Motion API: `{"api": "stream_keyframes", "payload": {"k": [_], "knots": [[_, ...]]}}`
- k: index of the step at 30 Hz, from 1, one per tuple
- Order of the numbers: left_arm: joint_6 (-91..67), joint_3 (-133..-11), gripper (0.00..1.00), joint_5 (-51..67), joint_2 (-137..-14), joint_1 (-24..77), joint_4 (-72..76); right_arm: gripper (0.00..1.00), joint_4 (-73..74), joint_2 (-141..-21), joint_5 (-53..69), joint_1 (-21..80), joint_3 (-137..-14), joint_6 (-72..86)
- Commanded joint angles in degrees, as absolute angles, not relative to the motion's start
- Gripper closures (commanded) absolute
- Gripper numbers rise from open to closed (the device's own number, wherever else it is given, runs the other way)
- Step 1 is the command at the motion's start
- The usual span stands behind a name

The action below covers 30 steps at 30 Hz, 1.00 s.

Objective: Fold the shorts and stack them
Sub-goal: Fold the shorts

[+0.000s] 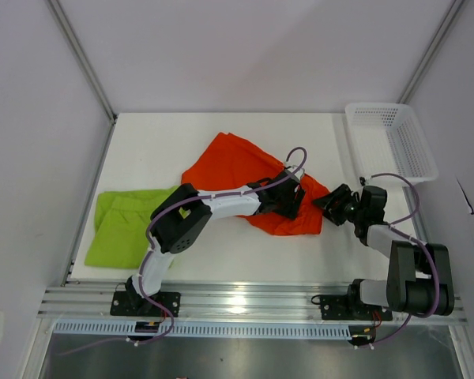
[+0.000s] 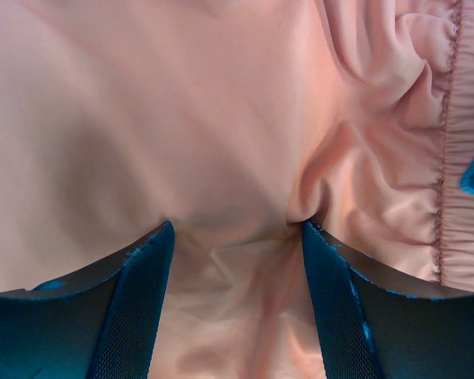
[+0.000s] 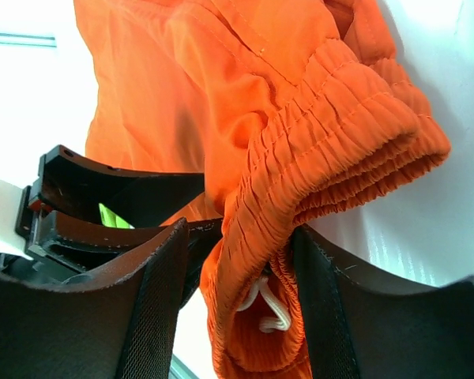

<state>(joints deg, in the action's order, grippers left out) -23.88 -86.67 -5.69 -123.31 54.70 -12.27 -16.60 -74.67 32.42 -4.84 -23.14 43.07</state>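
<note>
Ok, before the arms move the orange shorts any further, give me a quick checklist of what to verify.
1. Right claw straddles the waistband of the orange shorts: ok.
2. Right claw clamped: not ok, a gap shows beside one finger.
3. Left claw pinching cloth: not ok, jaws stand wide, cloth puckered between.
4. Green shorts folded: cannot tell.
5. Basket clear of the orange shorts: ok, apart at the far right corner.

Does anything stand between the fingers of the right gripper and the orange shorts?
Nothing visible does. The waistband of the orange shorts lies directly between the fingers of the right gripper.
</note>
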Motion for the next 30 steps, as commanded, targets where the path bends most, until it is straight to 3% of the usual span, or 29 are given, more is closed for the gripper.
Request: {"api": "stream_keyframes", "payload": {"k": [1, 14, 17, 18, 19, 24, 27, 30], "knots": [[-23.9, -83.1, 0.31, -3.3, -126.5, 55.4, -20.7, 0.43, -22.1, -75.9, 33.0, -3.3, -22.0, 44.6], [-24.0, -84.1, 0.31, -3.3, -126.6, 55.9, -21.0, 0.34, -21.2, -82.0, 27.6, -0.2, -22.8, 43.9], [-24.2, -84.0, 0.31, -3.2, -126.7, 56.2, -20.9, 0.5, -21.6, -83.6, 27.9, -0.3, -23.1, 44.1], [-24.2, -84.0, 0.32, -3.3, -126.8, 56.2, -21.0, 0.63, -21.4, -83.0, 27.5, -0.3, -23.2, 44.1], [-24.2, -84.0, 0.32, -3.3, -126.9, 56.3, -21.0, 0.69, -20.7, -82.5, 27.2, -0.3, -23.4, 44.0], [-24.3, -83.1, 0.32, -3.2, -126.0, 56.5, -20.1, 0.89, -10.0, -78.8, 25.6, -0.2, -28.1, 40.5], [-24.7, -82.6, 0.32, -2.6, -125.3, 57.2, -19.1, 1.0, 4.3, -79.7, 22.8, -0.2, -34.9, 36.1], [-25.7, -82.8, 0.32, -3.5, -124.7, 58.2, -18.9, 1.0, 15.8, -80.6, 18.8, -0.2, -39.4, 31.8]]}}
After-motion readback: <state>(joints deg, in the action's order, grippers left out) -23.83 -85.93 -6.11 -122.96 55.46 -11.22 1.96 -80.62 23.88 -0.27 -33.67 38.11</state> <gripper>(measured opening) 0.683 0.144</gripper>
